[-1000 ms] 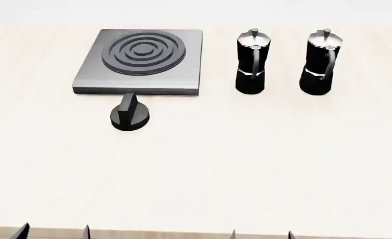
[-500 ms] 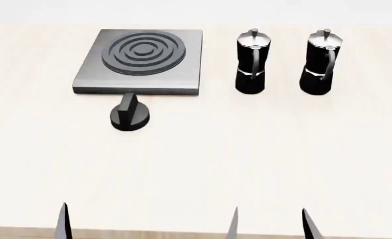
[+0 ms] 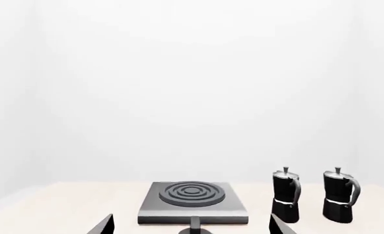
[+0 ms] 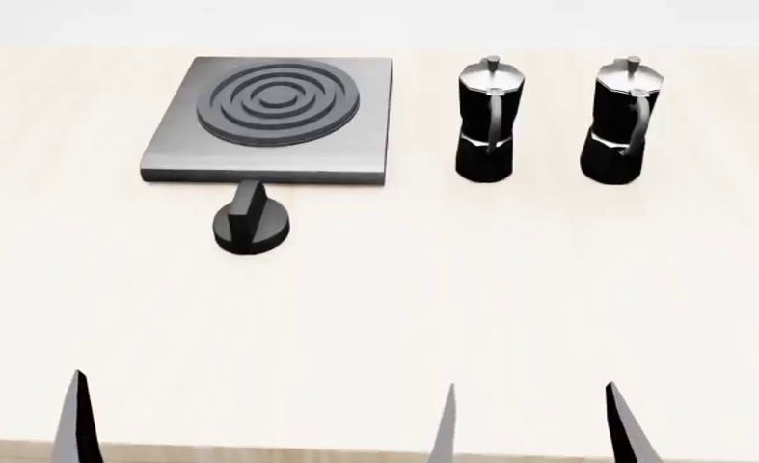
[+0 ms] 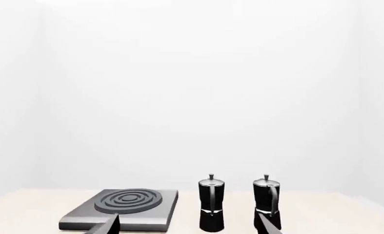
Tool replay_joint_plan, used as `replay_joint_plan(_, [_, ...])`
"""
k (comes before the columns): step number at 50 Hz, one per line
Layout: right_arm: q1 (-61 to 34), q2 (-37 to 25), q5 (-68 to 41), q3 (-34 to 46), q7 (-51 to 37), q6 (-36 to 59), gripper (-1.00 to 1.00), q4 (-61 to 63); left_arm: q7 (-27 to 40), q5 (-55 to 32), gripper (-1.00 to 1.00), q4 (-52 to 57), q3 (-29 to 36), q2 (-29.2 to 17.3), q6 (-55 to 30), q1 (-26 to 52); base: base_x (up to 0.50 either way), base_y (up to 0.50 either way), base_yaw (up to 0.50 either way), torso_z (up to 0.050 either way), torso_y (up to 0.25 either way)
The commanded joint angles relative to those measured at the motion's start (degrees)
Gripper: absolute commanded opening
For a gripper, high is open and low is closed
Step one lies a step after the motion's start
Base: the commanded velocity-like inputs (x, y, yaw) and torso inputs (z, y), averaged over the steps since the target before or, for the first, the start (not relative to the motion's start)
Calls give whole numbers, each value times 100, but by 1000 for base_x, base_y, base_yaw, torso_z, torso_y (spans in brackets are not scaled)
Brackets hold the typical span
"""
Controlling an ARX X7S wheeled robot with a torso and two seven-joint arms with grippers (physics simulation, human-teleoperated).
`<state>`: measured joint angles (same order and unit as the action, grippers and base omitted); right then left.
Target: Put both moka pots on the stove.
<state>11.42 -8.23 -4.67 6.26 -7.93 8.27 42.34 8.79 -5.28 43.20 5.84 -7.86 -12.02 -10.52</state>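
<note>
Moka pots, two tall faceted black ones with silvery lids and curved black handles, stand upright side by side on the pale wooden counter (image 4: 379, 309): the left moka pot (image 4: 489, 121) just right of the flat square dark-grey metal stove (image 4: 272, 121), the right moka pot (image 4: 624, 121) a little further right, apart from the first. Neither sits on the stove, whose raised ring burner is bare. A squat black round knob (image 4: 251, 224) rests on the counter just in front of the stove's near edge. The left tool (image 3: 188, 228) and the right tool (image 4: 531, 424) hover at the counter's near edge, fingers spread apart, holding nothing, well apart from the pots.
</note>
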Motion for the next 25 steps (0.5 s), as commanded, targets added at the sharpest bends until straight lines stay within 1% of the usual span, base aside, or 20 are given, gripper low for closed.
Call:
replay_joint_plan(1, [54,-83,-41,69,-58,-68,100,124,70,14,100,112,129,-77,-10,-25,121,0,0,0,0])
replay_joint_plan(6, [35,-109,105,115,-126,-155,100,40,98,-9,100,101,131,-113,-4,-17,212,0,0,0,0])
replay_joint_plan(25, [45,-206,43,175,-226,-161,100,83,185,-47,100,5,242,-199,66,-6,228,0,0,0,0])
